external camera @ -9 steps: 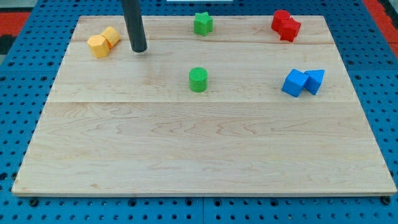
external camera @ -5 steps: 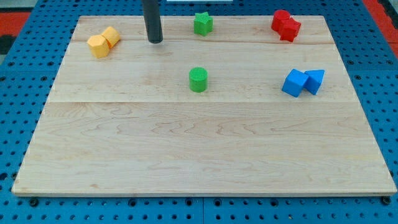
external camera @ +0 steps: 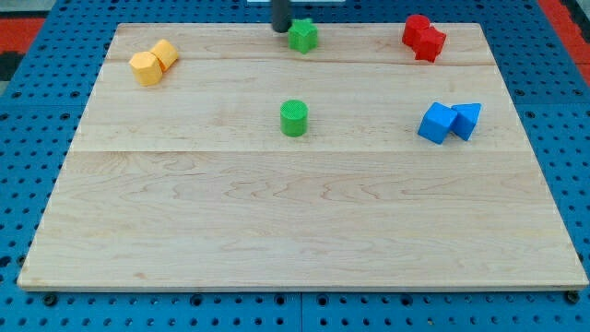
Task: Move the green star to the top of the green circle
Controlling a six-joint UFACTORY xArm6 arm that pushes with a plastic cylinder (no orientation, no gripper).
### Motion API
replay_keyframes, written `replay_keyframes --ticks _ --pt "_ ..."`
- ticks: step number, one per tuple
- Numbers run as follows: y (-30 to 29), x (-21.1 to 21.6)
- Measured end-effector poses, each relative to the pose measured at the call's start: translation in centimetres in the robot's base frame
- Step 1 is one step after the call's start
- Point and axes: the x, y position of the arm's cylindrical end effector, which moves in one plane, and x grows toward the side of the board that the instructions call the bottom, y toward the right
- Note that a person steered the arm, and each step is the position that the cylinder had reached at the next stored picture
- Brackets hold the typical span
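You were looking down at a pale wooden desk [external camera: 304, 212] resting on a blue pegboard. The near half of the desk held nothing.

Around the middle, the green circle [external camera: 293, 118] stood upright and alone. Off to the view's right at about the same depth, a blue cube [external camera: 436, 123] and a blue wedge [external camera: 466, 121] sat touching each other.

Further back on the view's left, two yellow blocks [external camera: 152, 62] lay pressed together. At the far right corner, two red blocks [external camera: 423, 38] were bunched together.

At the far edge, the green star [external camera: 301, 35] sat almost directly beyond the circle, well apart from it. My tip [external camera: 280, 29] stood just beside the star's left side, close enough that you could not tell whether they touched. This arm had no pincer, only the rod, so nothing was open, closed or gripped.

The risk, as I judged it: from that side position, a push would send the star toward the view's right, not toward the circle. A star's points could also make it spin off the tip, or it could slide off the far edge.
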Motion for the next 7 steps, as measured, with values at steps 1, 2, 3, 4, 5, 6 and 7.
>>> replay_keyframes --ticks 1,2,3,4,5,6,7 --pt "0.9 1.9" --pt "6.1 5.7" --pt "7.1 2.4" --pt "11.4 3.7" --pt "10.5 7.9" --pt "5.8 10.5" --pt "3.7 13.1"
